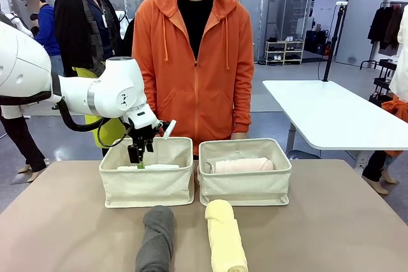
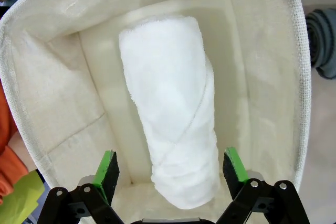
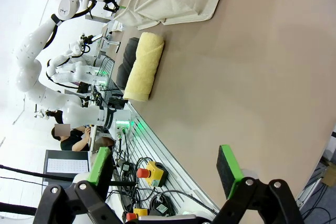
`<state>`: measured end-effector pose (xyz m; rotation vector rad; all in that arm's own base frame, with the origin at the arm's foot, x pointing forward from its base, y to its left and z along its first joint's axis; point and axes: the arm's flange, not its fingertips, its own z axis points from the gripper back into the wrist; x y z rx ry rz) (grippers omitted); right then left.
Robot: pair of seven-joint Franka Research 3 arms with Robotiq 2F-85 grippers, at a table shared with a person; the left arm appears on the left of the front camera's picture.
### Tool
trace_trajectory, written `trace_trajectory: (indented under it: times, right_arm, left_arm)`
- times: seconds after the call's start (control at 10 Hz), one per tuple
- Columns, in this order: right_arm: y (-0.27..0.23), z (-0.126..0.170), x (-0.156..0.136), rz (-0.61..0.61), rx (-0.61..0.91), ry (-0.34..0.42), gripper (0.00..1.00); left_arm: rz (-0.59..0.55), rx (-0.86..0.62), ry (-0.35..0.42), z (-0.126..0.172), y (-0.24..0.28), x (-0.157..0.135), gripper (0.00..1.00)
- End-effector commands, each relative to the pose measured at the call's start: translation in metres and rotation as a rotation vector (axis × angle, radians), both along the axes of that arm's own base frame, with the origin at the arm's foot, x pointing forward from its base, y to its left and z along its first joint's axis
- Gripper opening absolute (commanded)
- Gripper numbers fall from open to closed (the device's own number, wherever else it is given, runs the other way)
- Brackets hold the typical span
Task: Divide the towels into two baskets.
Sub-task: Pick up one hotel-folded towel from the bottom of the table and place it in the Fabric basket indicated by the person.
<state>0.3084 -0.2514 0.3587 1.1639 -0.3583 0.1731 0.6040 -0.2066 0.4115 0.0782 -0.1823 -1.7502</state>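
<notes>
Towels lie nearest me: the dark grey towel (image 1: 157, 239) and the pale yellow towel (image 1: 225, 236) rest side by side on the tabletop (image 1: 331, 221), just in front of the baskets, neither sorted yet; my right tool (image 3: 163, 169) hangs over bare tabletop, jaws wide and nothing between them, well apart from the yellow roll; beyond the loose rolls, the left basket (image 1: 146, 186) holds the white towel (image 2: 173, 114) along its floor, and my left tool (image 2: 170, 166) sits down inside that basket, jaws spread, green pads either side of the roll's near end without pinching it; the right basket (image 1: 245, 186) beside it holds the pale pink towel (image 1: 241, 165); a person (image 1: 194, 62) stands behind the baskets. I judge the white roll placed, one towel in each basket and two to go; next I should lift my left tool straight up clear of the soft rim, then take the grey roll across its middle.
</notes>
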Motion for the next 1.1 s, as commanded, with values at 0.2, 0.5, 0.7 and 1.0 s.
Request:
trace_trajectory:
  times: [0.2,0.5,0.7,1.0]
  right_arm:
    - [0.001,0.002,-0.003,0.012,-0.004,0.009,1.00]
    - [0.001,0.002,-0.003,0.012,-0.004,0.009,1.00]
    - [0.001,0.002,-0.003,0.012,-0.004,0.009,1.00]
    - [0.001,0.002,-0.003,0.012,-0.004,0.009,1.00]
  left_arm:
    - [0.175,-0.209,0.193,0.075,0.029,-0.006,1.00]
    - [0.388,-0.490,0.396,0.120,0.114,-0.069,1.00]
    - [0.453,-0.714,0.603,0.115,0.187,-0.113,1.00]
    - [0.562,-1.017,0.603,0.082,0.270,-0.180,1.00]
